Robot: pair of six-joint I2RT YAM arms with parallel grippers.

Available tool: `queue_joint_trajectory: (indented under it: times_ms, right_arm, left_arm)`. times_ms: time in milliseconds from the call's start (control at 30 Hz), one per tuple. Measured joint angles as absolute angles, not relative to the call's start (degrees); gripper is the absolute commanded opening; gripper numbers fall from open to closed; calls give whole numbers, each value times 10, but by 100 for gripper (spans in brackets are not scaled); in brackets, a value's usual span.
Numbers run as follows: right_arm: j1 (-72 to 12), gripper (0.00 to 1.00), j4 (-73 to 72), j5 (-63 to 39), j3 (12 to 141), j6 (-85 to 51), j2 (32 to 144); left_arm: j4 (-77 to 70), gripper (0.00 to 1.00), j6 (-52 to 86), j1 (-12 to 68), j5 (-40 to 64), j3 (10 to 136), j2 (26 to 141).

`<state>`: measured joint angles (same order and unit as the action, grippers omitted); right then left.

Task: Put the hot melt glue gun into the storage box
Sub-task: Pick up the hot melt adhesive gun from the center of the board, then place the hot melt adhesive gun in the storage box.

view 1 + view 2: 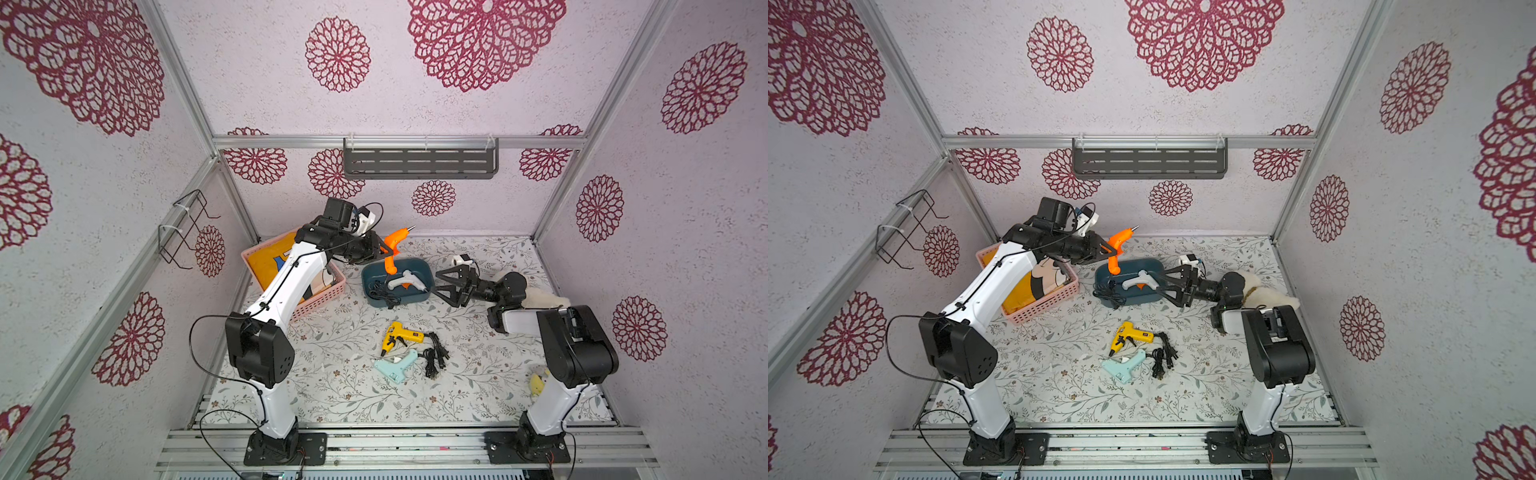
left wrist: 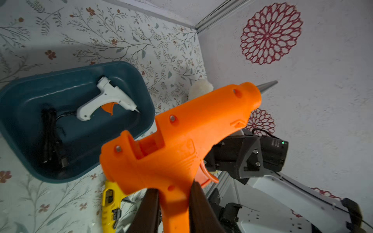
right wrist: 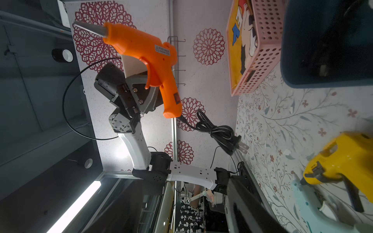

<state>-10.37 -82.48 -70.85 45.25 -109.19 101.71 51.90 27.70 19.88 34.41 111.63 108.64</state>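
L gripper (image 1: 384, 249) clamped orange glue gun (image 1: 397, 237) by handle, above storage box (image 1: 419, 297) far-left rim. R gripper (image 1: 435, 284) gaped beside box's right end, maybe touching. White gun (image 1: 405, 280) + cord (image 1: 380, 293) lay inside; pink basket (image 1: 328, 297) adj.

Both top views: bright, even, diffuse light; no glare. Arm shadows on the bench (image 1: 478, 386) are soft and faint. Focus sharp throughout. Wide-angle distortion: the frame rail (image 1: 178, 75) splays outward toward the picture edges.

Left wrist view: dimmer, bluish cast. Orange glue gun (image 2: 191, 129) close to the lens, slightly soft; left gripper (image 2: 174, 191) near-black, blurred. Storage box (image 2: 66, 88) interior dark, one pale highlight streak on its wall. Broad shadow on the bench near it.

Right wrist view: strip light (image 3: 74, 207) blown out; bright hotspot on the wall (image 3: 121, 152). Yellow glue gun (image 3: 343, 153) glossy, slightly soft.
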Motion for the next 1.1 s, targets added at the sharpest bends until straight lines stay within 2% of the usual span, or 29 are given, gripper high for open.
queue_joint_trajectory:
  times_ms: [300, 500, 800, 1100]
  right_arm:
    - [-93, 71, -792, -708, 434, -1059, 996]
    - [-92, 71, -779, -709, 417, -1047, 991]
    - [-92, 69, -769, -709, 404, -1044, 983]
    - [-92, 69, -769, -707, 404, -1045, 982]
  left_arm:
    - [639, 3, 162, 220, 232, 1220, 1201]
    - [664, 3, 97, 223, 175, 1297, 1258]
    - [662, 4, 25, 233, 112, 1380, 1271]
    - [642, 2, -63, 279, 38, 1363, 1274]
